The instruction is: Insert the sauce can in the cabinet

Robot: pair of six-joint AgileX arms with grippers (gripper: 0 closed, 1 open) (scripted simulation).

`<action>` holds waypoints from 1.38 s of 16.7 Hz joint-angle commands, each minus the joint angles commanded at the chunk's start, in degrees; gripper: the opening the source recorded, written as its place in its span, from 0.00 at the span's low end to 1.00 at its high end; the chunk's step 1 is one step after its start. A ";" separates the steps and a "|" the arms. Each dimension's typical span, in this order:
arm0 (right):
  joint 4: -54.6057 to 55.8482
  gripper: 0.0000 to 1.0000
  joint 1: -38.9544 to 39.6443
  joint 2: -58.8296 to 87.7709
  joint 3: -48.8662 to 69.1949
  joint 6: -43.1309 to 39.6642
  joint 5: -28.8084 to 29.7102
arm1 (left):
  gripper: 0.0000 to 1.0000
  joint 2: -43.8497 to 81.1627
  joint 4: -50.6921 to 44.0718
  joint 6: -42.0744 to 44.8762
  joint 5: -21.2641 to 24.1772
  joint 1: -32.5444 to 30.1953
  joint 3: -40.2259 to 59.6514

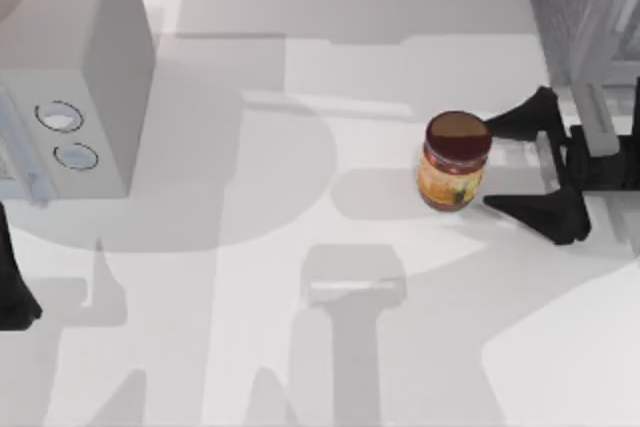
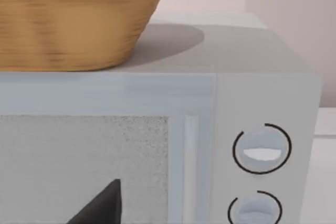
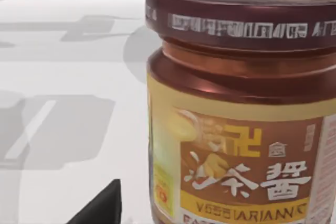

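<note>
Right of centre on the worktop [image 1: 300, 367], the sauce can [image 1: 456, 161] stands upright, just beside the right hand [image 1: 515, 164], whose two dark fingers [image 1: 528, 115] are spread wide, released, their tips level with the can's right side but not touching. Bare surface lies open to the can's left and front. At the top right corner the cabinet [image 1: 570, 7] is cut off. The left hand [image 1: 15, 287] sits at the left edge, fingers impossible to judge, facing a pale box with two dials [image 1: 65, 97].
</note>
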 joint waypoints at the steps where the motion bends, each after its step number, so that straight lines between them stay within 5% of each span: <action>1: 3.71 1.00 0.02 0.73 0.02 2.98 0.05 | 1.00 0.00 0.00 0.00 0.00 0.00 0.00; 12: 47.33 1.00 6.88 5.78 -2.48 38.92 7.09 | 1.00 0.00 0.00 0.00 0.00 0.00 0.00; 20: 52.93 1.00 8.75 5.86 -3.21 43.83 8.98 | 1.00 0.00 0.00 0.00 0.00 0.00 0.00; 23: 52.93 0.77 8.75 5.86 -3.21 43.83 8.98 | 1.00 0.00 0.00 0.00 0.00 0.00 0.00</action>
